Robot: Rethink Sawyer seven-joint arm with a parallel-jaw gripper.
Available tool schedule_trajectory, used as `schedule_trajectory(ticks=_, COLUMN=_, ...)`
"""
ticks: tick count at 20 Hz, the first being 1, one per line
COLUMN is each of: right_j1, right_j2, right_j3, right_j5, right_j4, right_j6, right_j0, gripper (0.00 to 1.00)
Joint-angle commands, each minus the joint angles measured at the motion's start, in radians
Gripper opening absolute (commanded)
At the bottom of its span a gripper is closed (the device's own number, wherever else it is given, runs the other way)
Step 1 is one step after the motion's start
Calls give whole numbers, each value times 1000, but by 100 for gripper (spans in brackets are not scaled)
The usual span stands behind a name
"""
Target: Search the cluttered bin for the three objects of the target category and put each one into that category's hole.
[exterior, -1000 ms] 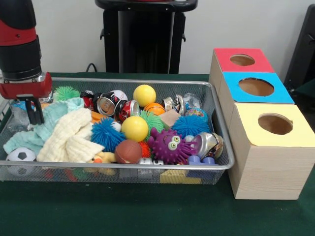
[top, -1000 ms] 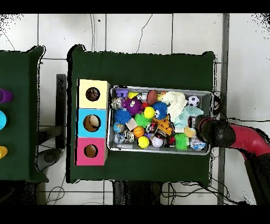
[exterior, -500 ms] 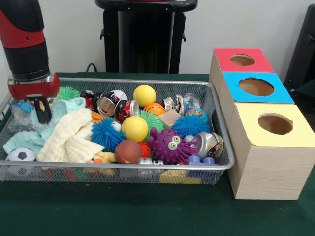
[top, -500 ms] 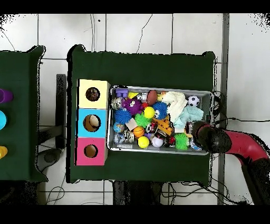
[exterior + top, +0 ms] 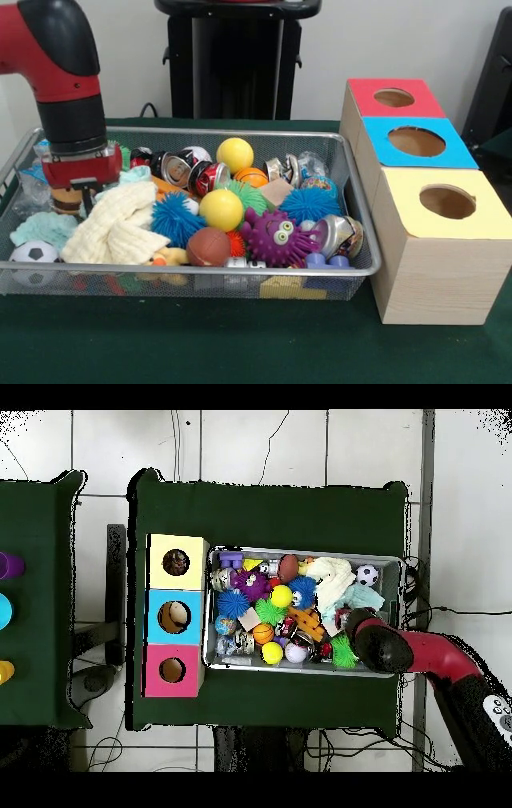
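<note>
The cluttered bin [image 5: 200, 132] is a long wire-mesh basket on the green table; it also shows in the overhead view [image 5: 300, 552]. It holds yellow balls [image 5: 220, 210], blue spiky balls [image 5: 172, 218], a purple monster toy [image 5: 276, 236], crushed cans [image 5: 172, 170], a cream cloth [image 5: 116, 224], a mint cloth [image 5: 40, 228] and a soccer ball [image 5: 32, 254]. My gripper [image 5: 78, 200] is low in the bin's left end, at the cream cloth's back edge, with something tan beside it. In the overhead view the gripper [image 5: 358, 627] is at the bin's right end.
Three wooden boxes with round holes stand to the right of the bin: red top [image 5: 392, 98], blue top [image 5: 416, 142], yellow top [image 5: 448, 202]. The black pedestal [image 5: 236, 60] stands behind the bin. A second green table [image 5: 30, 614] shows at the overhead view's left.
The arm has moved along the bin toward its middle and come lower, from over the mint cloth to the back edge of the cream cloth.
</note>
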Motion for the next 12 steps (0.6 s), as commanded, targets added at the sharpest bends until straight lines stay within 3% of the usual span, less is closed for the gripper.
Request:
schedule_trajectory(ticks=1, right_j1=124, right_j2=-19, right_j3=16, right_j5=-109, right_j4=-66, right_j6=23, right_j0=41, gripper=0)
schedule_trajectory(ticks=12, right_j1=144, right_j2=-86, right_j3=82, right_j5=-241, right_j4=-35, right_j6=123, right_j0=84, gripper=0)
